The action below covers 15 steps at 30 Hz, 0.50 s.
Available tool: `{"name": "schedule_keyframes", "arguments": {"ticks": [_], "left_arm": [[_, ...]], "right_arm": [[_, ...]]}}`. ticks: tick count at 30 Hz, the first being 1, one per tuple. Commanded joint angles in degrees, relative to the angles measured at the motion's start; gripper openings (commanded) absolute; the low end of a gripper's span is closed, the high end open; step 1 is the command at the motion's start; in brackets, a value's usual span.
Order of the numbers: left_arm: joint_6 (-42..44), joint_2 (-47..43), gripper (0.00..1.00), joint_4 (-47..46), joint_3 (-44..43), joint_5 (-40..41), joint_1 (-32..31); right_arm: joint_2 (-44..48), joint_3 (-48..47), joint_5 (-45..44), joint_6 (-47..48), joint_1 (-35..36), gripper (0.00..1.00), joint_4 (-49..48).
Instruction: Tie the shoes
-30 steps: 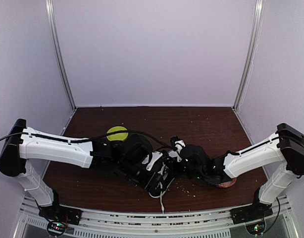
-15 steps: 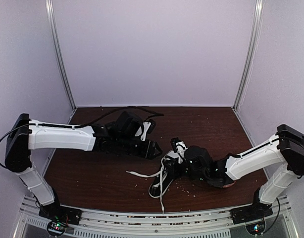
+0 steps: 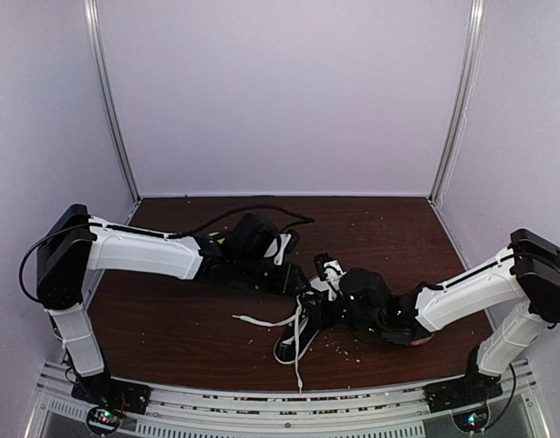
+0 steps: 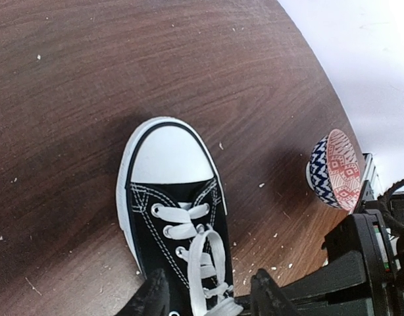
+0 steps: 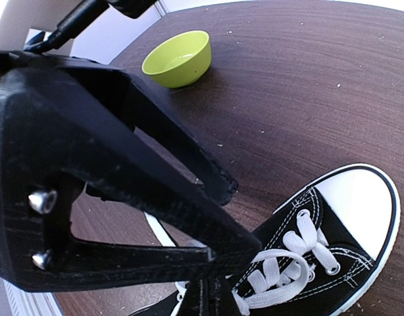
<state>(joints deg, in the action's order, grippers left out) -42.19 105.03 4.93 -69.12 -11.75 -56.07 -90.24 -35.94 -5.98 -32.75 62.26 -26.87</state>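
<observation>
The black sneaker [image 3: 289,347] with white toe cap lies at the table's front centre. It also shows in the left wrist view [image 4: 169,197] and the right wrist view [image 5: 333,263]. One white lace [image 3: 257,320] trails left on the table, and another hangs toward the front edge. My left gripper [image 3: 298,281] is open just behind the shoe, its fingertips [image 4: 152,299] astride the upper laces [image 4: 202,263]. My right gripper [image 3: 318,306] sits at the shoe's laces. Its fingers [image 5: 231,306] are pressed together on a white lace loop [image 5: 281,283].
A green bowl [image 5: 177,58] stands behind the left arm. A patterned red-and-blue bowl [image 4: 333,168] sits under the right forearm [image 3: 444,301]. Small crumbs dot the brown table [image 3: 171,338]. The left gripper's black fingers fill the left half of the right wrist view.
The left gripper left the shoe and swung back-left, leaving a lace stretched left on the table. It has now come back right, close to the shoe. The right gripper stayed put.
</observation>
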Motion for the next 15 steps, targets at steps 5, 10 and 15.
{"name": "schedule_keyframes", "arguments": {"ticks": [5, 10, 15], "left_arm": [[-2.46, 1.66, 0.36, -3.48, -0.63, -1.94, 0.18], [-3.48, 1.32, 0.26, -4.65, 0.96, -2.43, 0.09], [-5.21, 0.77, 0.0, -9.34, 3.24, -4.21, 0.09]], "right_arm": [[0.53, -0.26, 0.03, 0.74, -0.31, 0.0, -2.07], [0.4, -0.41, -0.58, 0.46, -0.38, 0.0, -1.79], [0.73, -0.93, -0.68, 0.78, -0.38, 0.0, -0.18]]}}
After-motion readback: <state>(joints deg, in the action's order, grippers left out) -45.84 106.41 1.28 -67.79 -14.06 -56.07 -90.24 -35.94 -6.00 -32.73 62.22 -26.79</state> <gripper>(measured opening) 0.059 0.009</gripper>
